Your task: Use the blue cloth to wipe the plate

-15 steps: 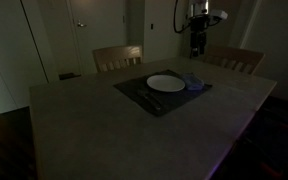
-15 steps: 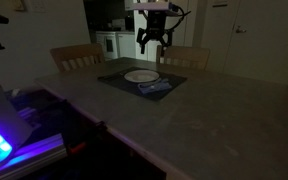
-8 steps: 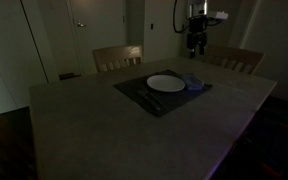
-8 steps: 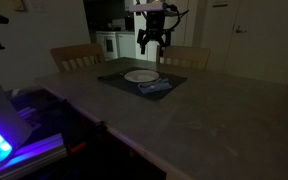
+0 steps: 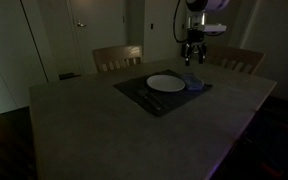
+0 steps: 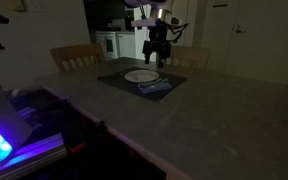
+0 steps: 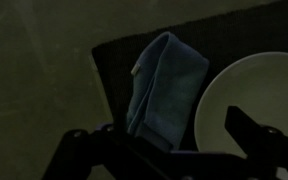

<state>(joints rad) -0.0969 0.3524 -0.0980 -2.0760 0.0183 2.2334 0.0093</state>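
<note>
Wrist view: we look down past our gripper [image 7: 156, 135], fingers spread wide and empty, onto the folded blue cloth [image 7: 164, 85] on a dark placemat [image 7: 112, 60], just beside the white plate [image 7: 259, 95]. In an exterior view the arm [image 5: 196, 30] hangs vertically above the cloth.

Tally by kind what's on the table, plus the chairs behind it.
Plate: 1
Blue cloth: 1
Placemat: 1
Chairs: 2
Fork: 1
Knife: 1
Total: 7
</note>
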